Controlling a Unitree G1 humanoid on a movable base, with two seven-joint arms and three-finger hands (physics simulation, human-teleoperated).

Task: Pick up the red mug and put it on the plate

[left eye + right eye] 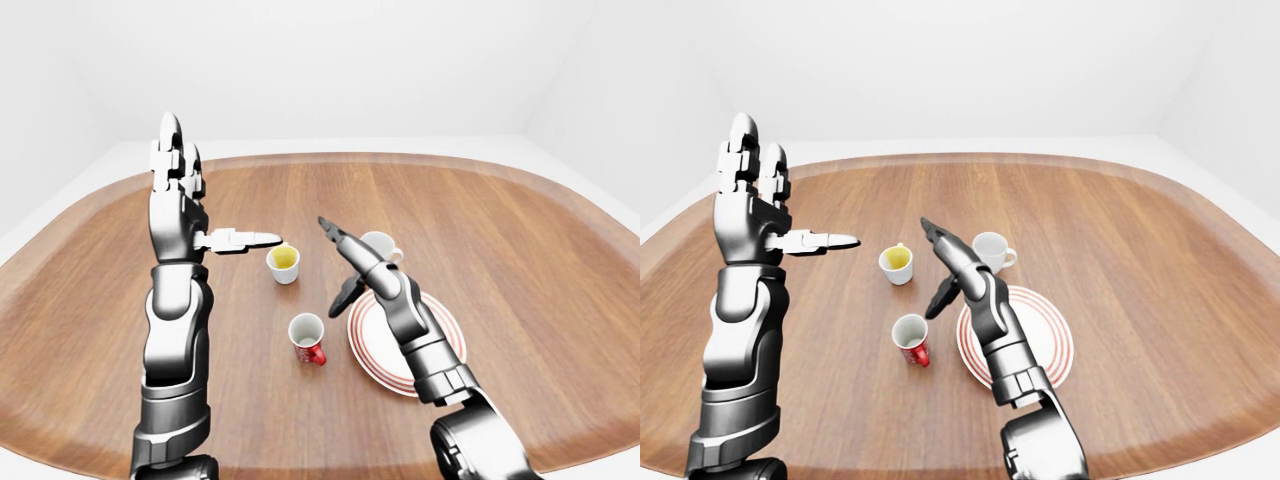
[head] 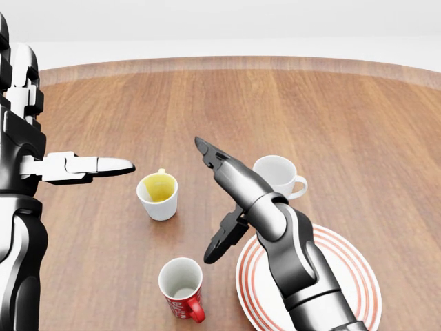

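Hovering right hand (image 2: 219,207) – fingers spread, empty – red mug (image 2: 181,288) below-left, apart.

From my station I can make out only one marking: a patch of white print on the side of the red mug (image 2: 182,287), seen best in the head view. It is too small and blurred for me to read any letters or numbers. I find no readable text, brand or sign on anything else in my views.
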